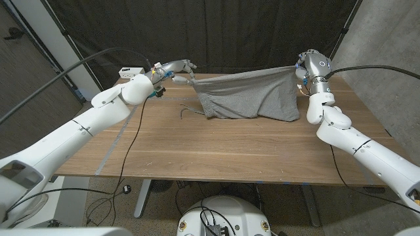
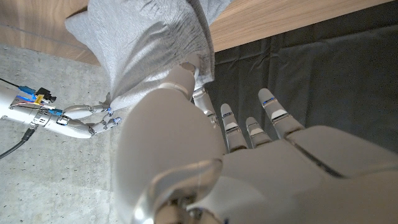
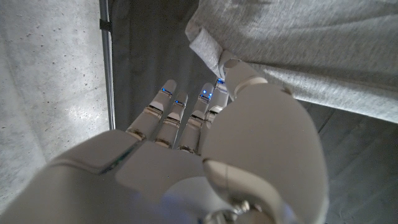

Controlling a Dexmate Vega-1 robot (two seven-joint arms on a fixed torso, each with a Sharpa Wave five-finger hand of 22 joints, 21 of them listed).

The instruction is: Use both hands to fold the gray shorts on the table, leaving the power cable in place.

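Head view: a white box (image 1: 132,70) sits at the table's (image 1: 216,151) far left corner. Left hand (image 1: 176,69) pinches a waistband corner and right hand (image 1: 304,67) a leg-hem corner (thumb against fingers), stretching the gray shorts (image 1: 249,98) above the far edge.

Right hand (image 3: 205,155) seen from back, white, thumb tip pressed against hemmed corner of gray shorts (image 3: 298,43), pinching fabric against fingers (image 3: 163,106) reaching up beside it. Dark metal pole (image 3: 108,62) and gray concrete wall (image 3: 50,81) behind.
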